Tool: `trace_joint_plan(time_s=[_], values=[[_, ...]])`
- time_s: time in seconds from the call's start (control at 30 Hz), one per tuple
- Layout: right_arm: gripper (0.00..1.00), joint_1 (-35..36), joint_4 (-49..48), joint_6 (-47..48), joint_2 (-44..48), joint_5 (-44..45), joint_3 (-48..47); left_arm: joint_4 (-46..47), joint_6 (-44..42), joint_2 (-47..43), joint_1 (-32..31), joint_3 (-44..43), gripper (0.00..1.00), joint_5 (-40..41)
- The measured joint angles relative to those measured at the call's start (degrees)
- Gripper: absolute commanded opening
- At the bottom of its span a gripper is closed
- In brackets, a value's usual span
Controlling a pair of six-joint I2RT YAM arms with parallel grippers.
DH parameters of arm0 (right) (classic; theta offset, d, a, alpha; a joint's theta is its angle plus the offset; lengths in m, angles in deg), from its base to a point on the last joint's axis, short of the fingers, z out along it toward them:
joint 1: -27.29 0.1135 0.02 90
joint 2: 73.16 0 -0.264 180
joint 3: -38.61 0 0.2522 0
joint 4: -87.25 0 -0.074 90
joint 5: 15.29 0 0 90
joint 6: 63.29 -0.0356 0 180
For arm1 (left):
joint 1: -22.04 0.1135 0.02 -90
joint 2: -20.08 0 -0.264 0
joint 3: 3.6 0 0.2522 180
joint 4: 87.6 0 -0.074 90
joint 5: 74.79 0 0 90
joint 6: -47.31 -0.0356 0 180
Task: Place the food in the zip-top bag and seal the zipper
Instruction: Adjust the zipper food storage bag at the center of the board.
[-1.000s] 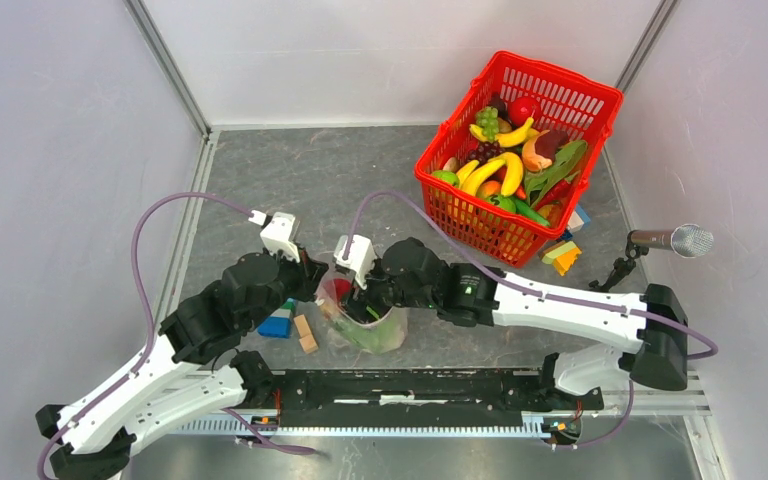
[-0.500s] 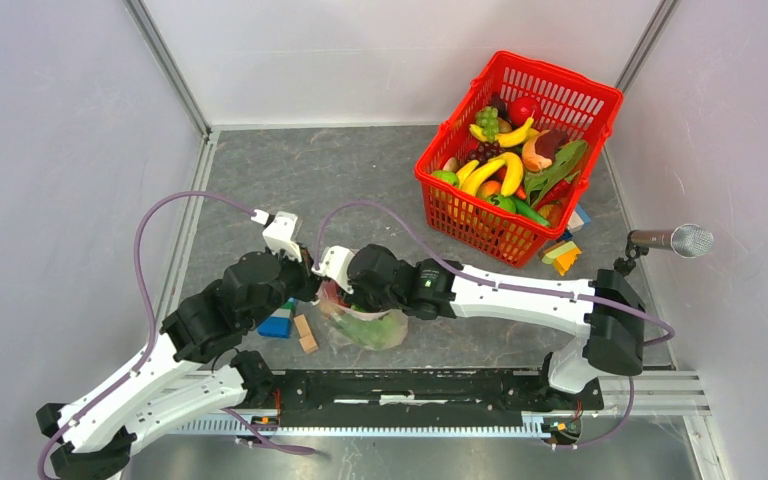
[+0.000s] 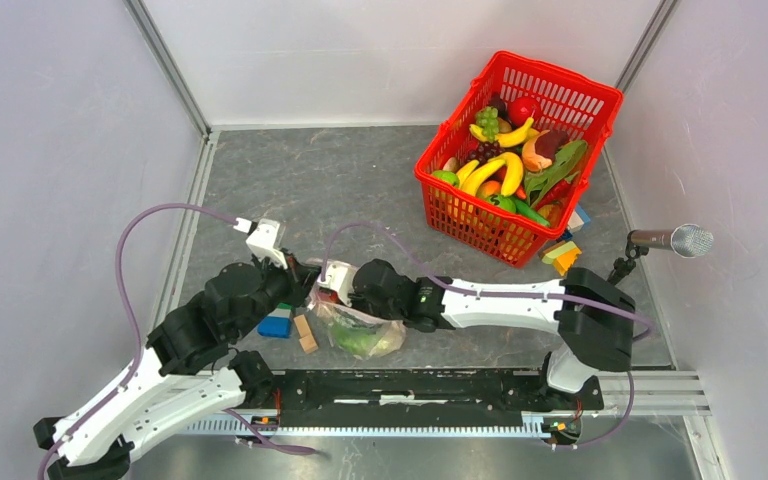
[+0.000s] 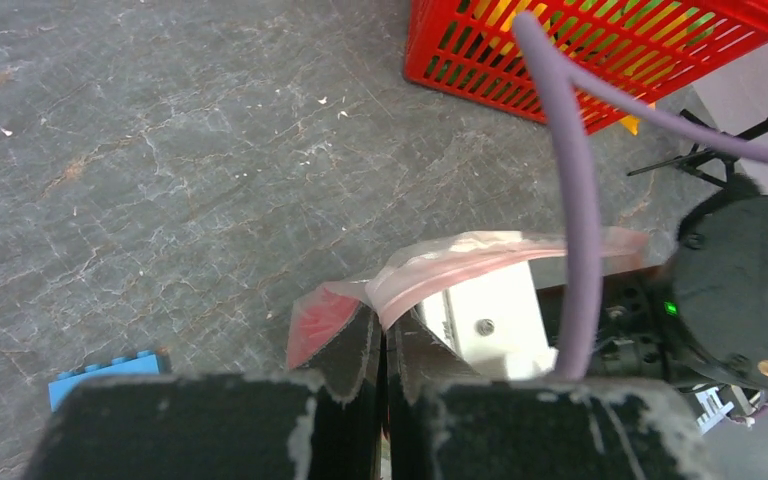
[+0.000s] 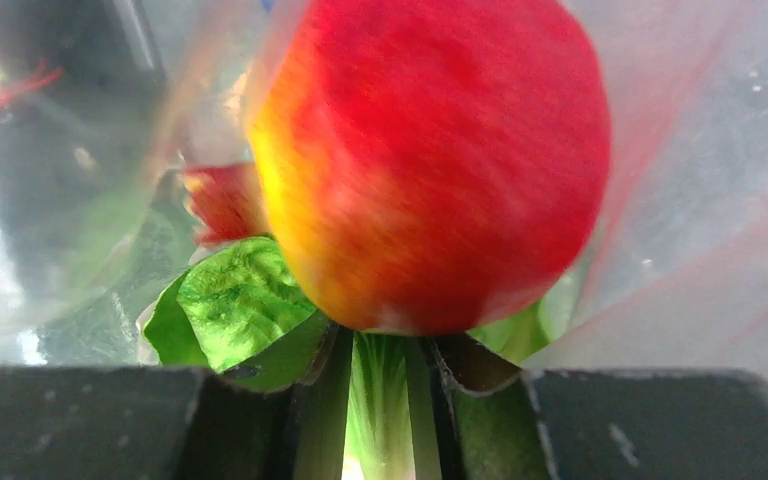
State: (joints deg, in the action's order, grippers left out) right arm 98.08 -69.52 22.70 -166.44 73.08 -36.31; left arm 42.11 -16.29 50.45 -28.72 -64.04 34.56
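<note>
The clear zip-top bag (image 3: 365,330) lies between my two arms with green lettuce (image 3: 358,338) inside. My left gripper (image 4: 385,325) is shut on the bag's rim at the pink zipper (image 4: 500,255), holding the mouth up; from above it (image 3: 305,285) sits at the bag's left end. My right gripper (image 3: 335,295) reaches into the mouth. In its wrist view a red apple (image 5: 430,160) rests just past the fingertips, inside the bag. The right gripper (image 5: 385,345) has its jaws narrowed, with the pale lettuce (image 5: 235,300) stalk filling the gap between them.
A red mesh basket (image 3: 520,150) full of toy fruit stands at the back right. A blue block (image 3: 278,322) and wooden cubes (image 3: 306,333) lie left of the bag. Coloured blocks (image 3: 563,255) and a microphone (image 3: 675,240) sit at the right wall.
My right arm has moved down, deeper into the bag, and its jaws have narrowed. The left arm has barely moved and still holds the bag's mouth.
</note>
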Motion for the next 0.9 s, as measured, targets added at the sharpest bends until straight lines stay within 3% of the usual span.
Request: trace_joint_plan(time_s=[0.2,0.5,0.7,0.8,0.9], values=[[0.32,-0.4,-7.7,-2.7,-4.0,-2.6,2.0,-1.5,0.0,-2.0,0.0,0.3,0.02,0.4],[0.35,-0.5,-4.8,-3.7,-9.6,-1.6,-3.1,-4.3,0.0,-2.0,0.3,0.6,0.02,3.5],[0.64,-0.4,-1.2,-3.4,-6.9,-1.0,-4.3,-3.1,0.1,-2.4,0.3,0.6,0.02,4.2],[0.72,-0.4,0.5,-3.1,-1.2,-1.4,-3.2,-0.6,0.1,-2.7,0.1,0.5,0.02,3.9],[0.74,-0.3,2.5,-2.5,5.1,-2.4,-4.7,1.4,0.2,-2.7,-0.1,0.5,0.02,2.4]])
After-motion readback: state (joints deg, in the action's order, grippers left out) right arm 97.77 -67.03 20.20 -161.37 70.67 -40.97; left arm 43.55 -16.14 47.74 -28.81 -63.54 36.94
